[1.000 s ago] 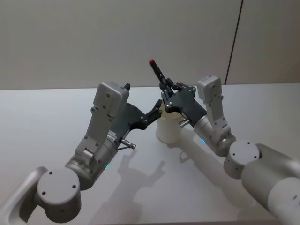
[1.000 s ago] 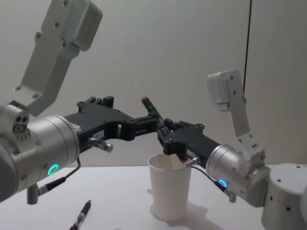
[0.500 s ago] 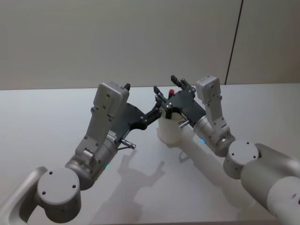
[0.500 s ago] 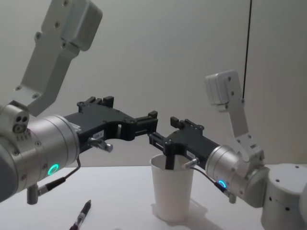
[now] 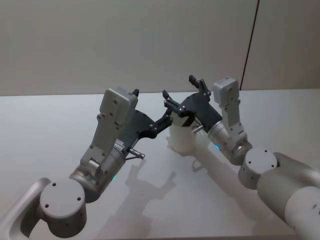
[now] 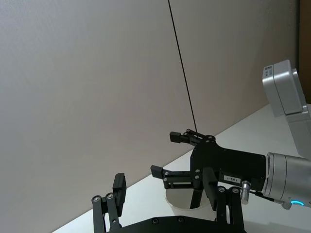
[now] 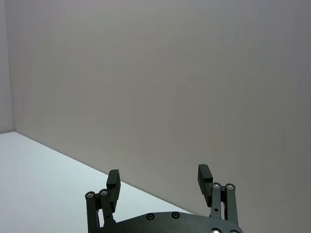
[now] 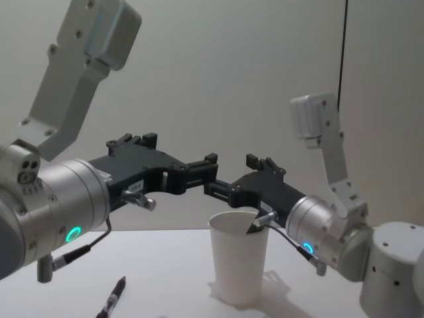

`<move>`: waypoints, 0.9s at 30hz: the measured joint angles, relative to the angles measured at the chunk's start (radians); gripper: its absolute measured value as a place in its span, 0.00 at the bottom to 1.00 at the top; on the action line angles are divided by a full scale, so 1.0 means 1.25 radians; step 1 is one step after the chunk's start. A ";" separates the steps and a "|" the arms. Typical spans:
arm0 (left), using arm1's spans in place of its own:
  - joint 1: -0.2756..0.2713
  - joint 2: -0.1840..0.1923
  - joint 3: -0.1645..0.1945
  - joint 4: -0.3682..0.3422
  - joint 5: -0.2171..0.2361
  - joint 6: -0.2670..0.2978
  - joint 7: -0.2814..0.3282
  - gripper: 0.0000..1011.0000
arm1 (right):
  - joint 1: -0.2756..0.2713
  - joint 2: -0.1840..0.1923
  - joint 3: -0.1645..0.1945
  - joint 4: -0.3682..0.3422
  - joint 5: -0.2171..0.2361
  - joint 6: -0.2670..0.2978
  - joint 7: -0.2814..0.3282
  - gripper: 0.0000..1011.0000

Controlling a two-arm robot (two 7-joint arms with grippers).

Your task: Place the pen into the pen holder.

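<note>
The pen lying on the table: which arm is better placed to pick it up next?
Left, probably. The pen lies on the table on the robot's left, nearer the open, empty left gripper. The right gripper is open above the pen holder, farther from that pen.

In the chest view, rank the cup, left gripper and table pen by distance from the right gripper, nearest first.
From the right gripper:
1. Cup, right beneath it, and left gripper, just to its left: too close to call.
2. Table pen, far off at lower left.

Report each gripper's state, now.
Left gripper: open, holding nothing.
Right gripper: open, holding nothing, above the pen holder.
</note>
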State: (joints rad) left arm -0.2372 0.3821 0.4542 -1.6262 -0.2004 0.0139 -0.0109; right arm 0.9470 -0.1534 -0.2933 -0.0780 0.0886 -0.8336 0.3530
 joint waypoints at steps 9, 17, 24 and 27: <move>0.000 0.000 0.000 0.000 0.000 0.000 0.000 0.99 | 0.011 -0.001 0.026 -0.013 0.020 0.010 0.008 0.99; 0.000 0.000 0.000 0.000 0.000 0.000 0.000 0.99 | 0.010 0.002 0.039 -0.060 0.024 0.046 -0.003 0.99; 0.000 0.000 0.000 0.000 0.000 0.000 0.000 0.99 | -0.043 0.017 0.042 -0.202 0.013 0.142 -0.024 0.99; 0.000 0.000 0.000 0.000 0.000 0.000 0.000 0.99 | -0.074 0.026 0.042 -0.275 0.009 0.193 -0.033 0.99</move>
State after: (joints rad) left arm -0.2372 0.3821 0.4542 -1.6262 -0.2004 0.0139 -0.0109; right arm 0.8548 -0.1215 -0.2409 -0.4214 0.0999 -0.5923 0.3114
